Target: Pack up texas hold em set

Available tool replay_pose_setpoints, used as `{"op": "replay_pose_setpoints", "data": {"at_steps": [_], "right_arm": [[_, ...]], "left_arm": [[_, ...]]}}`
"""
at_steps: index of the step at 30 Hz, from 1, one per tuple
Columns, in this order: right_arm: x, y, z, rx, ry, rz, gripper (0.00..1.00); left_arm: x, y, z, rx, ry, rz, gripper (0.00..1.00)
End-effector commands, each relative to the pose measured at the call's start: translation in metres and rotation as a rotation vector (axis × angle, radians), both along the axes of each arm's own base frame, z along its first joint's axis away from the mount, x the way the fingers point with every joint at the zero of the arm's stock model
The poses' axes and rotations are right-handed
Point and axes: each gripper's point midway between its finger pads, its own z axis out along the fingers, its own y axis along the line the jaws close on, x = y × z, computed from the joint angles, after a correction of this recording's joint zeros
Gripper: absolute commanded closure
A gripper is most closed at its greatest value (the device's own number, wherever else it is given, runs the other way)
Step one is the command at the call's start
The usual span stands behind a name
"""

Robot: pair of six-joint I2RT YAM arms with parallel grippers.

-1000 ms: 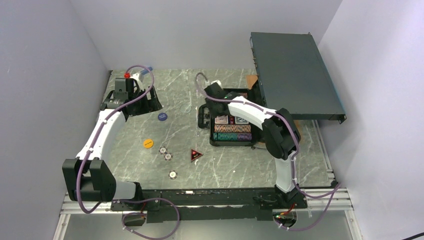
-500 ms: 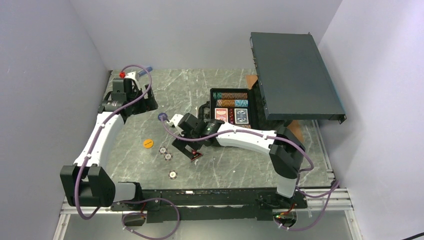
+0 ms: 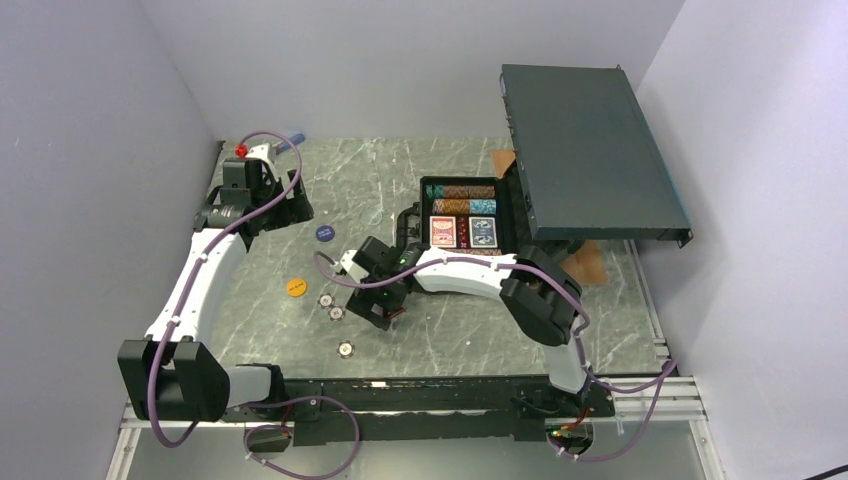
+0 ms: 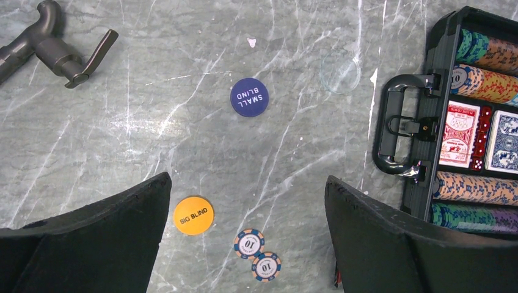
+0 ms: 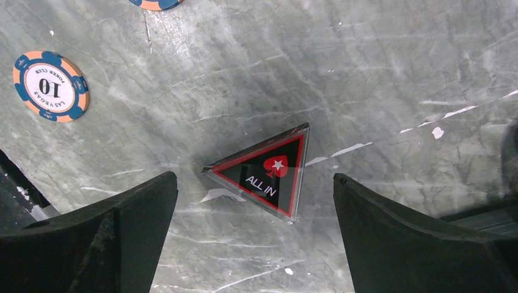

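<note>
Open dark grey case [image 4: 441,61] is set on the desk [image 3: 450,340] at centre-right, just beside the large dark rack box [image 3: 590,140]. Chip rows [image 4: 488,52], a red deck [image 4: 459,134], a blue deck [image 4: 506,141] and red dice [image 4: 481,131] are seen inside, with the handle [image 4: 397,131] on the left side. Right fingers [image 5: 91,244] are spread wide and held low over the desk; the black-and-red ALL IN triangle [image 5: 267,171] is laid flat between them, not touched. Left fingers [image 4: 91,244] are spread wide too, held high over the far left of the desk, nothing pinched. Loose on the desk are noted: blue SMALL BLIND button [image 4: 249,97], orange BIG BLIND button [image 4: 193,215], two 10 chips [image 4: 248,243] side by side, and one more chip [image 3: 345,349] nearer the arm bases.
</note>
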Motion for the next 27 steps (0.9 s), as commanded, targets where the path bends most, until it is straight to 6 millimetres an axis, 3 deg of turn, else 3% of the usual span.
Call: {"op": "replay_pose_setpoints", "data": {"at_steps": [1,12,27], "right_arm": [[0.006,0.006,0.004,0.021,-0.019,0.008,0.0],[0.001,-0.005,-0.012,-0.022,-0.004,-0.01,0.04],[-0.001,0.003,-0.02,-0.028,0.012,-0.034,0.14]], "left_arm": [[0.004,-0.002,0.011,-0.008,-0.051,-0.003,0.03],[0.006,-0.003,0.01,-0.014,-0.046,-0.009,0.03],[0.006,-0.004,0.008,-0.018,-0.039,-0.013,0.03]]}}
